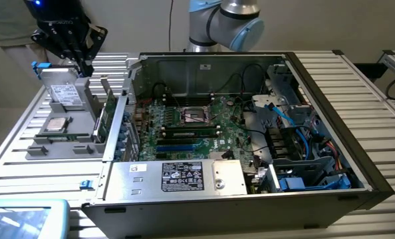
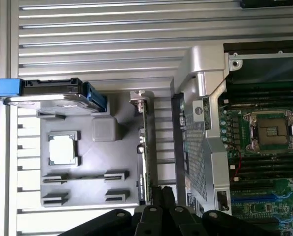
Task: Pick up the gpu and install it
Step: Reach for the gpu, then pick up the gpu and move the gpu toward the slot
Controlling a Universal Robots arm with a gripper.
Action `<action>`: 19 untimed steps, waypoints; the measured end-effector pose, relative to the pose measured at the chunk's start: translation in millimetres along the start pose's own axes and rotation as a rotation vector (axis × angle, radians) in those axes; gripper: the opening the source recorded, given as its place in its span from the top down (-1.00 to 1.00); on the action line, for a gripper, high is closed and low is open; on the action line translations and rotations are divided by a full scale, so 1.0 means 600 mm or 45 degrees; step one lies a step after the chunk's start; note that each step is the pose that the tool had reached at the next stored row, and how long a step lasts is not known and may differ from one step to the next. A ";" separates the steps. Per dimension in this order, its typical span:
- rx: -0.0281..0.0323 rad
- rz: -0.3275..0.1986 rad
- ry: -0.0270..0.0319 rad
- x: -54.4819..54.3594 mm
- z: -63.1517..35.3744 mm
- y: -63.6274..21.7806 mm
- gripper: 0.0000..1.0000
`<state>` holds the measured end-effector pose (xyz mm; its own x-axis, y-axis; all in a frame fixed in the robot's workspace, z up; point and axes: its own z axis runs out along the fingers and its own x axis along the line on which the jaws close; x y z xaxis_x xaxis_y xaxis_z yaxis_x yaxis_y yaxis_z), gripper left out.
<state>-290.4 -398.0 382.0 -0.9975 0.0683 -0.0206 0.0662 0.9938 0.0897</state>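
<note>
One landmark: a grey plastic parts tray [image 1: 59,149] lay on the ribbed silver metal counter [image 1: 12,164].
Claw: the black claw [image 1: 84,65] hung pointing down over the end of the tray where the hard drive stood. It was closed, and it was apart from the card.
Gpu: the small flat gpu [image 1: 109,114], a green circuit board with a silver metal end bracket, stood on its long edge. It sat in a slot along the tray's side nearest the computer case, bracket towards the hard-drive end.
Hard drive: a silver boxy hard drive [image 1: 63,92] with blue side tabs stood upright in the tray, near the claw.
Processor: a square silver processor chip [image 1: 56,124] lay flat in a pocket around the tray's middle.
Computer case: an open black and silver desktop computer case [image 1: 250,199] lay on its side just beside the tray, its green motherboard [image 1: 197,124] exposed.
Arm: a pale blue and silver arm joint [image 1: 224,22] showed beyond the case, well apart from the tray.
</note>
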 end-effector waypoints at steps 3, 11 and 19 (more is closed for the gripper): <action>-0.0020 -0.010 0.0018 0.004 0.003 0.000 0.76; -0.0069 -0.034 0.0046 0.006 0.012 0.004 0.76; -0.0080 -0.038 0.0052 0.007 0.014 0.005 0.76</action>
<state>-294.4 -393.7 374.1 -0.9991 0.0385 -0.0193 0.0365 0.9948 0.0954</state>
